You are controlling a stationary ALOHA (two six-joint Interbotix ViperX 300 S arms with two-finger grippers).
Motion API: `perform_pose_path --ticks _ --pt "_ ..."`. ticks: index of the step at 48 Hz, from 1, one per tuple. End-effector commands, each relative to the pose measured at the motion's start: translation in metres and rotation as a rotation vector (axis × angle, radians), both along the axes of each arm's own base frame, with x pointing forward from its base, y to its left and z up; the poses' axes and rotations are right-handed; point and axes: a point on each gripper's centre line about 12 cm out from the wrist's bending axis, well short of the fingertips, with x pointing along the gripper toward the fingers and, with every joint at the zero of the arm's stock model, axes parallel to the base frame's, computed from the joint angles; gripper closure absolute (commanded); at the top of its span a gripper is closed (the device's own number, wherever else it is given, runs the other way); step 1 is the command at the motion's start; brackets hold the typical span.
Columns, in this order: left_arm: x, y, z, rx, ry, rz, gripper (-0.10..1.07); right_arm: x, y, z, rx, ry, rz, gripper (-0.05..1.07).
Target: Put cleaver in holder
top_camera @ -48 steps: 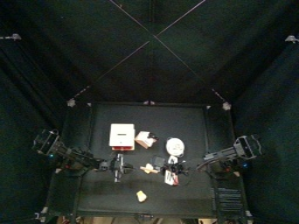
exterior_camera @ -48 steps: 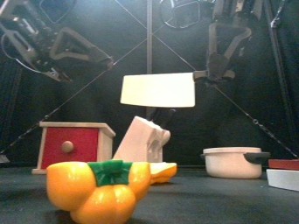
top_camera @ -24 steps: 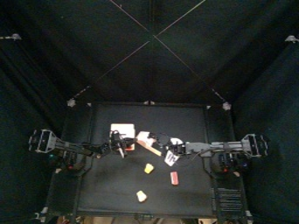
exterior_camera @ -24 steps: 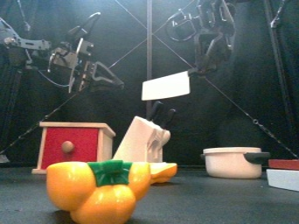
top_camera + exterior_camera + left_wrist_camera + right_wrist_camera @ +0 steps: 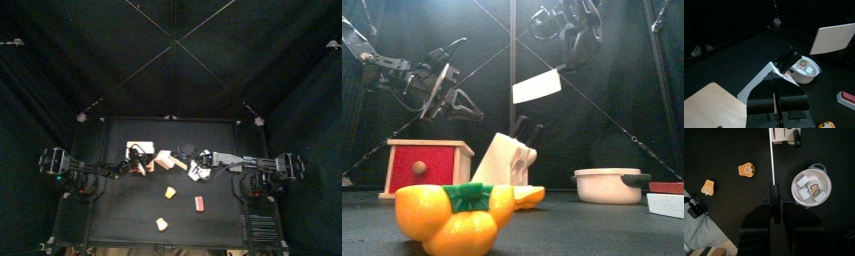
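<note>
The cleaver (image 5: 537, 86) has a flat, pale blade with a smooth, faintly glossy look like painted wood or plastic, and the holder (image 5: 506, 160) is a smooth matt white block, its knife handles (image 5: 786, 57) matt black. The red box (image 5: 426, 167) looks like painted wood with a pale, unpainted-looking top, while the yellow pepper (image 5: 460, 215) with its green stem shines like glossy plastic. The white pot (image 5: 609, 185) is smooth with a soft sheen, the table (image 5: 731, 148) is matt black, and the curtains (image 5: 54, 60) look like dull black cloth.

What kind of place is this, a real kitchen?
Probably not: it looks like a robot test pen. Black curtains wall in a small black table, with a toy-like yellow pepper and a cleaver held aloft.
</note>
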Motion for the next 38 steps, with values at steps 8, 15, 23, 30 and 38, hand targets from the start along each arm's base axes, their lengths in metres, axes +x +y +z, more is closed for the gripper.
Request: perform_pose_path --ticks 8,15,23,30,38 --pt "0.013 0.010 0.001 -0.069 0.031 0.010 0.85 0.007 -0.012 0.022 0.046 0.018 -0.004 0.55" --pt "0.019 0.015 -0.005 -0.102 0.073 0.001 0.85 0.015 -0.015 0.017 0.047 0.080 0.046 0.56" --pt "0.020 0.015 -0.013 -0.112 0.100 -0.001 0.85 0.025 -0.019 0.005 0.053 0.124 0.093 0.56" --pt "0.020 0.014 -0.016 -0.121 0.117 -0.009 0.85 0.030 -0.020 -0.006 0.065 0.150 0.116 0.56" --pt "0.021 0.014 -0.016 -0.122 0.118 -0.010 0.85 0.034 -0.024 -0.018 0.088 0.180 0.111 0.56"
